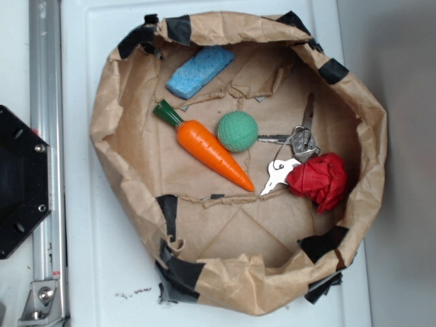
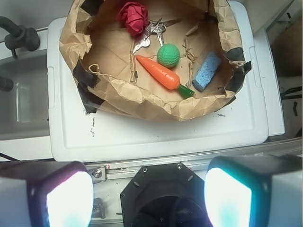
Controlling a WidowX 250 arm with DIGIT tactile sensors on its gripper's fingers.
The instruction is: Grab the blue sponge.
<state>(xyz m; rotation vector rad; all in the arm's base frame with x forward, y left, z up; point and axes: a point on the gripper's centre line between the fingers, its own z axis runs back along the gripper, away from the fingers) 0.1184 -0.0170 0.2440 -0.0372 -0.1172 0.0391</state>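
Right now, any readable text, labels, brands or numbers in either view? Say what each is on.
None readable in either view.
blue sponge: no print or label.
carrot, green ball, red cloth: no markings.
keys: any stamping is too small to read.
paper bag: plain brown with black tape, no print.

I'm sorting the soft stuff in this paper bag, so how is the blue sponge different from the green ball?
The blue sponge is a flat rectangular block; the green ball is round. The sponge is light blue with a rough, porous look, while the ball is teal-green with a fine dimpled surface. The sponge lies near the paper bag's wall, apart from other items; the ball sits mid-bag beside the toy carrot. Both rest on the bag's floor, untouched.
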